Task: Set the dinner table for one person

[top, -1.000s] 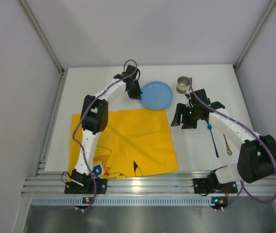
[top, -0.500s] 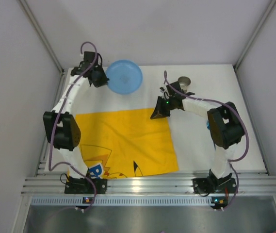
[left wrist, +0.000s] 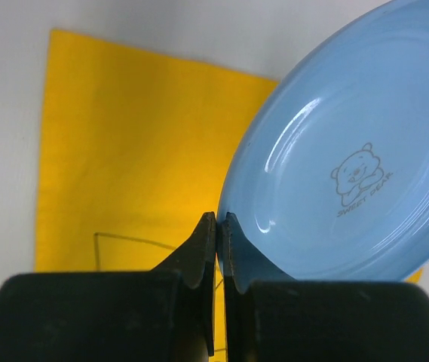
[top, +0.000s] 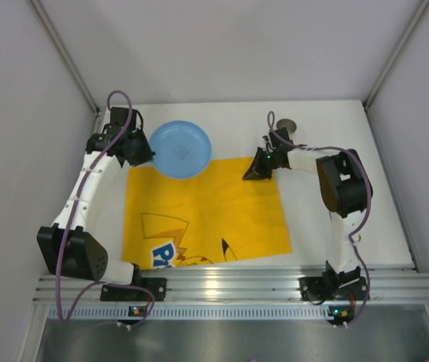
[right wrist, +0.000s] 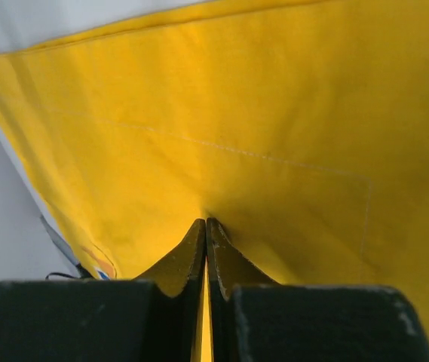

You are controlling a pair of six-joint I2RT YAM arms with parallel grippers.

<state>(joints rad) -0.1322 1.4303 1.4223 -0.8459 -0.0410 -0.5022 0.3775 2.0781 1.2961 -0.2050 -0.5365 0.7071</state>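
Observation:
My left gripper (top: 140, 153) is shut on the rim of a light blue plate (top: 180, 149), which overlaps the far left corner of the yellow cartoon-printed mat (top: 206, 215) in the top view. In the left wrist view the fingertips of the left gripper (left wrist: 219, 220) pinch the plate (left wrist: 342, 173) at its edge, with the mat (left wrist: 124, 151) below it. My right gripper (top: 256, 171) is shut on the mat's far right corner. The right wrist view shows the right gripper (right wrist: 206, 223) with yellow cloth (right wrist: 274, 113) bunched between its tips. The mat lies on the white dinner table (top: 335, 151).
A small metal cup (top: 287, 125) stands at the back right, partly hidden behind the right arm. A ribbed aluminium rail (top: 229, 286) runs along the near edge. Grey walls close the table in on three sides.
The right gripper swung left, shut on the mat's far right corner and dragged the mat to the right. The left arm carried the plate from the back middle to the back left.

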